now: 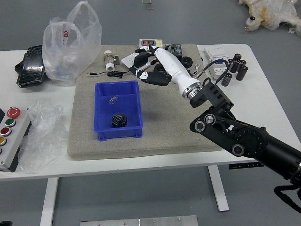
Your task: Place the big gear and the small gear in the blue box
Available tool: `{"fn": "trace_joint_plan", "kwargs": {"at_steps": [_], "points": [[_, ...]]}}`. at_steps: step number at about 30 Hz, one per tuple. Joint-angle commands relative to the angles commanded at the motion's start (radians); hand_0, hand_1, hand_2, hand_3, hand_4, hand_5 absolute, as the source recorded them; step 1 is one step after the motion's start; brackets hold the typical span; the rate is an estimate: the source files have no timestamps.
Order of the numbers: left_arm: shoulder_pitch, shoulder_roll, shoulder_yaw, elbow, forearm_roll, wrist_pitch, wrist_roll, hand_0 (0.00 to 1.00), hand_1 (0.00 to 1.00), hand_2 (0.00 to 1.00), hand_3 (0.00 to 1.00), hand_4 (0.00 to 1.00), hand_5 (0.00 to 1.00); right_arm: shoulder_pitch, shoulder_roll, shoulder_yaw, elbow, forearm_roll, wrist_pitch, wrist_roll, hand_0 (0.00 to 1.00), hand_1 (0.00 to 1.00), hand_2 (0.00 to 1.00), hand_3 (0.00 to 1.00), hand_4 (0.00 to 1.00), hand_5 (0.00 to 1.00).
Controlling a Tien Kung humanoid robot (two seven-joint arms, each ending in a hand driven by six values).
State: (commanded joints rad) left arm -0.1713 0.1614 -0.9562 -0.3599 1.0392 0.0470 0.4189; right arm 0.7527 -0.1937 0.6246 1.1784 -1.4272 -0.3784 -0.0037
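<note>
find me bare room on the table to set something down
The grey mat is bare between the blue plastic box and the robot's black right arm; so is the white table's right edge. The mat's far side is crowded.

light: bright, even | shadows: soft | glare: small glints on plastic bag [70, 47] | focus: sharp

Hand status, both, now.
Right hand: open, fingers apart, nothing seen in its grasp.
Left hand: cannot be told; only a dark sliver, perhaps part of that arm, shows at the lower left corner.
</note>
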Motion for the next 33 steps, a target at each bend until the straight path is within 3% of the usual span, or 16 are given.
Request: {"fn": "trace_joint_plan", "kwargs": {"at_steps": [9,10,18,27,33], "points": [[0.000,-0.002,0.006,0.001,-0.009,0.001,-0.005,0.666,0.627,0.592,0.683,0.685,0.367,-0.104,-0.036,0.092,0.017,0.226,0.048,0.122,0.649,0.755,0.819,0.876,0.724,0.498],[0.000,-0.003,0.008,0.001,-0.012,0.002,-0.007,0.666,0.627,0.593,0.683,0.685,0.366,-0.127,-0.042,0.113,0.028,0.261,0.062,0.145,0.609,0.732,0.781,0.768,0.731,0.498],[0.010,-0.002,0.018,0.002,-0.029,0.007,-0.010,0.667,0.627,0.593,0.683,0.684,0.366,-0.269,-0.069,0.250,0.107,0.508,0.150,0.294,0.603,0.713,0.765,0.738,0.740,0.503],[0.010,-0.002,0.030,0.003,-0.045,0.011,-0.019,0.667,0.627,0.593,0.683,0.685,0.366,-0.341,-0.080,0.280,0.131,0.712,0.192,0.343,0.593,0.706,0.753,0.731,0.749,0.510],[0.012,-0.004,0.029,0.003,-0.044,0.011,-0.017,0.667,0.627,0.593,0.683,0.685,0.366,-0.332,-0.080,0.270,0.128,0.724,0.184,0.334,0.593,0.704,0.752,0.736,0.748,0.510]]}}
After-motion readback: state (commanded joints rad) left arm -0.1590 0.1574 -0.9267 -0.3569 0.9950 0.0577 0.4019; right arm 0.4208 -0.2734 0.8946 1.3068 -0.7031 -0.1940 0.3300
